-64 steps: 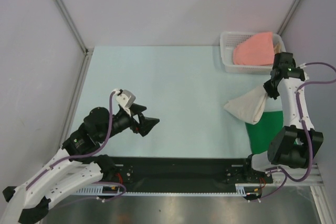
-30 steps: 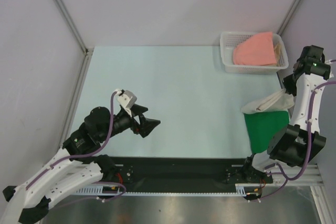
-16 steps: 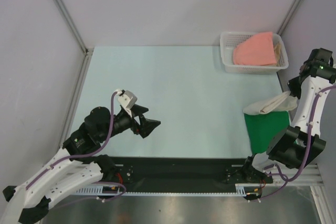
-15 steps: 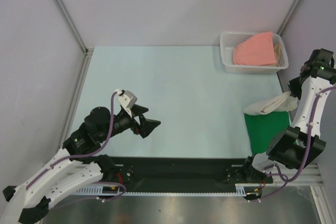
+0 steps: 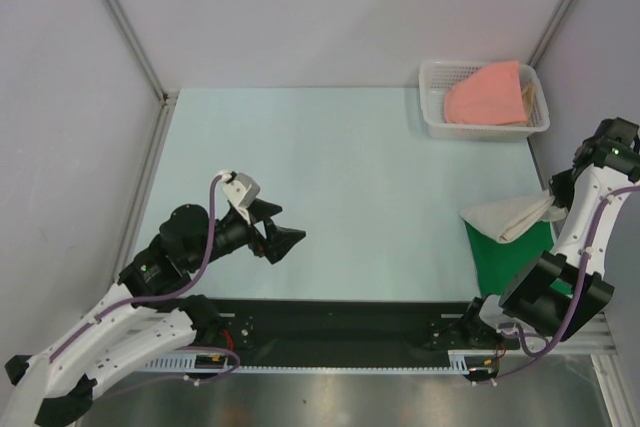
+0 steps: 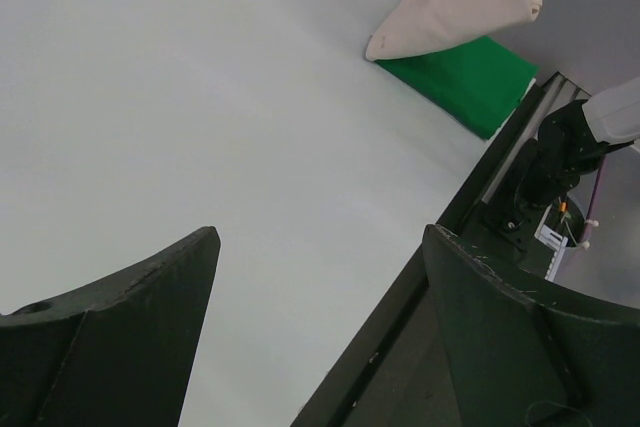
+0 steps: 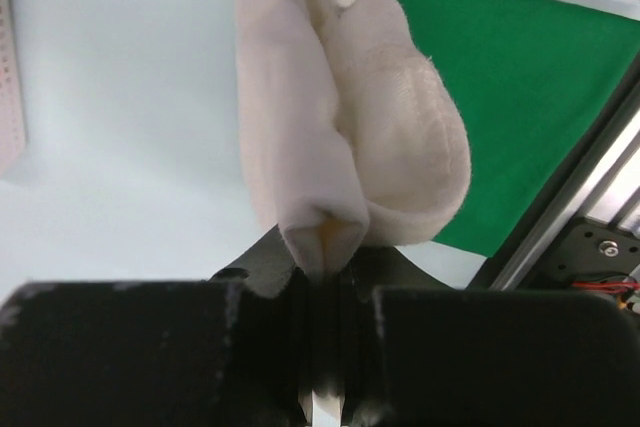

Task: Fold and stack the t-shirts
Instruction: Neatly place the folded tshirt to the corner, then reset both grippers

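1. Two fingers of the right gripper (image 7: 322,247) are clenched on a bunched fold of the cream-white t-shirt (image 7: 300,97), which spreads out from the jaws as a folded wedge
2. The shirt's free end reaches over the far edge of the dark green t-shirt (image 5: 505,252); whether it rests on the green cloth or hangs just above it cannot be told
3. The dark green t-shirt lies flat and folded at the near right corner of the table (image 5: 340,157), just beside the right arm's base
4. The right arm rises from that base and leans toward the right wall, its wrist over the table's right edge
5. The left gripper (image 6: 320,237) hovers with its jaws spread wide and nothing between them, above bare tabletop left of centre, pointing toward the right side
6. The salmon-pink t-shirt (image 5: 485,94) sits heaped in the white lattice basket (image 5: 430,119) at the far right corner, well apart from both grippers
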